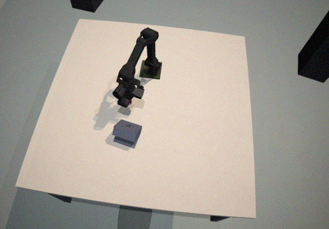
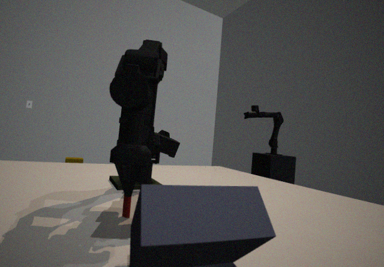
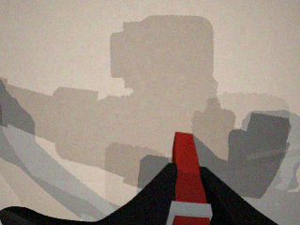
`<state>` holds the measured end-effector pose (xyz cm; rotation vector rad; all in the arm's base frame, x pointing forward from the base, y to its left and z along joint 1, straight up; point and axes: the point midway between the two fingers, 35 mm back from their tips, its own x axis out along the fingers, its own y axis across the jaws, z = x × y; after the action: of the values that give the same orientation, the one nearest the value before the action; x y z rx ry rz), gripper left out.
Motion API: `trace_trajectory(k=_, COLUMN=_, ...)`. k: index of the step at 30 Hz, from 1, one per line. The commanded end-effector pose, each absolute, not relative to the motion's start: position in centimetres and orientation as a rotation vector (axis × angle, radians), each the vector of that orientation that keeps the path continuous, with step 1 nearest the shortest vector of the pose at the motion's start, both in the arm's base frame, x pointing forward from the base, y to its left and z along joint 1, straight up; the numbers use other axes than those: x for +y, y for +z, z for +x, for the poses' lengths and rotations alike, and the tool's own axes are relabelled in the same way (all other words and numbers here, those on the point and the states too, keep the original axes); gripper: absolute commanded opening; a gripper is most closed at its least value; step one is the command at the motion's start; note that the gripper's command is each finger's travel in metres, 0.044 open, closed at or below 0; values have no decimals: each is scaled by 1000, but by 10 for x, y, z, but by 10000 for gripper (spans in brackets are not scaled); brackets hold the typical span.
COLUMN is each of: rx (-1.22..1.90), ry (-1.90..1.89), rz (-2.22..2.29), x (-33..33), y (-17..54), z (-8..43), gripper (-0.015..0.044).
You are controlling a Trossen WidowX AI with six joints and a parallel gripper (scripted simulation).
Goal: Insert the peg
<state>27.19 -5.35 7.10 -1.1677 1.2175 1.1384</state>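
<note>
Clamped around the upper part of the red upright peg [image 3: 186, 175], my black end effector [image 3: 187, 195] points straight down, its two dark fingers pressed against the peg's sides. Its lower end reaches down to the pale, shadow-streaked tabletop [image 1: 185, 115]; whether it touches I cannot tell. Nearby, in front of me, sits the slate-blue sloped panel block [image 1: 127, 132], apart from the peg, with one small dark hole [image 1: 128, 126] in its upper face.
</note>
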Motion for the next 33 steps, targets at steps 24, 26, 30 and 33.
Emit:
trace_trajectory(k=24, rx=1216, ry=1135, rz=-1175, x=-53, y=150, z=271, gripper=0)
trace_trajectory(k=26, rx=1217, ry=1127, rz=-1172, x=-52, y=150, z=272, gripper=0)
trace_trajectory(k=30, rx=1221, ry=1094, rz=-1158, x=-52, y=150, z=273, gripper=0)
trace_trajectory(k=33, rx=1224, ry=1066, rz=-1145, x=-51, y=150, z=275, gripper=0)
